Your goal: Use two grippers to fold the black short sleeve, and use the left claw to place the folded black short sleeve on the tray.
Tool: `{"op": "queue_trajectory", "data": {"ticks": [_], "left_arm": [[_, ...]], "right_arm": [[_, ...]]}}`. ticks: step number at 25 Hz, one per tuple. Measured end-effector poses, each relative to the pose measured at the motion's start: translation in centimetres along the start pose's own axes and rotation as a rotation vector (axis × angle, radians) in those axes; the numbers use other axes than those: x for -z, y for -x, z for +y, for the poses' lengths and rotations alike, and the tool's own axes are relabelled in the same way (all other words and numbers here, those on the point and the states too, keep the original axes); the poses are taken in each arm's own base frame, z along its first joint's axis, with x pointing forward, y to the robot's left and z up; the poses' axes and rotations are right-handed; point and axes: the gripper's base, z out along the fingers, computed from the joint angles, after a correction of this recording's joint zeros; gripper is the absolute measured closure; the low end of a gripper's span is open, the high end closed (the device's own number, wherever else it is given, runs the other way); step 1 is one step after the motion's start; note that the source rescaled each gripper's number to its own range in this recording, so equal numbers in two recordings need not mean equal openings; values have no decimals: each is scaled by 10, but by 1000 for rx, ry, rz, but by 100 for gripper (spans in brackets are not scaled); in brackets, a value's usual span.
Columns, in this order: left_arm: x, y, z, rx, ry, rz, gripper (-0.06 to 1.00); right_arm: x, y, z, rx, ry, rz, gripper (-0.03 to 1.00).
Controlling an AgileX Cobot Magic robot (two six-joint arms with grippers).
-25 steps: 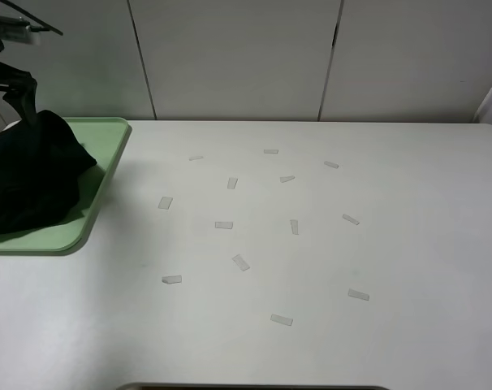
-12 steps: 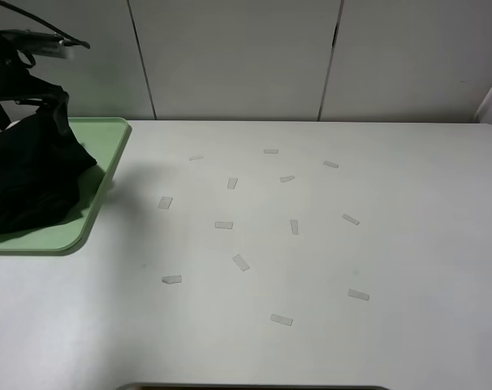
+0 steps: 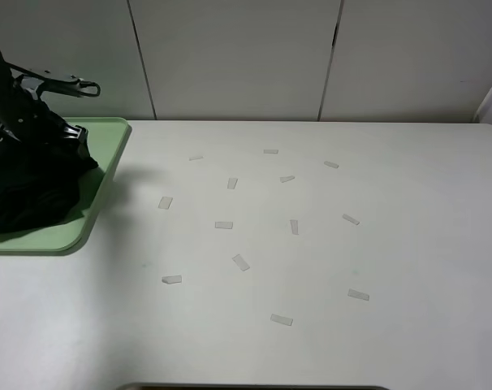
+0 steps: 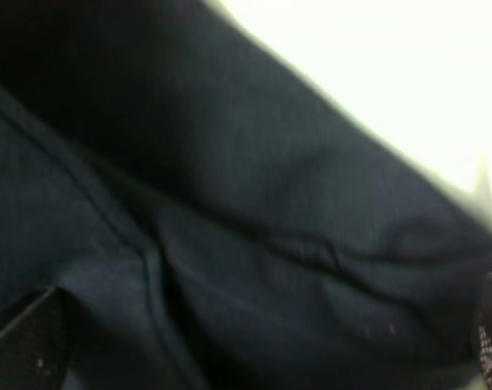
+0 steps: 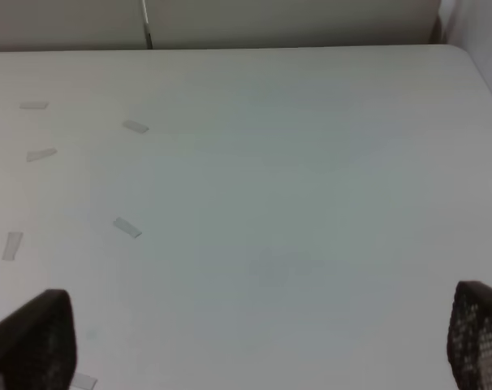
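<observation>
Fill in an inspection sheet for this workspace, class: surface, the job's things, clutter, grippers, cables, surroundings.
Surface: white table, flat, matte.
Job's things: black short sleeve bunched on the green tray at the table's left edge.
Clutter: small pale tape strips scattered over the middle of the table.
Grippers: left gripper over the shirt, jaws open; right gripper above bare table, jaws open, holding nothing.
Cables: thin black cable on the left arm.
Surroundings: pale wall panels with dark seams behind the table.
</observation>
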Motion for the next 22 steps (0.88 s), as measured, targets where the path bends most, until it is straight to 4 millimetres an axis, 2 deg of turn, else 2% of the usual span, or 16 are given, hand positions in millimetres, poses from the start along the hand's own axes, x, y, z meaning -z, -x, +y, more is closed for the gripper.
{"op": "queue_trajectory", "data": {"ticks": [6,13,16,19,22], "left_arm": [[-32,-4,-3,-3,0,-25,-5],[-36,-1,-5,-8,1,-44,-5],[-20,7,-8,-18,0,-54,-5],[10,17,-10,-22,-1,-74,-5],[45,20,-10,-7,-12,-67,-5]], "right_arm": [[0,0,0,0,0,0,-3],[0,0,0,0,0,0,-3],[0,0,0,0,0,0,-3],[0,0,0,0,0,0,-3],[0,0,0,0,0,0,-3]]}}
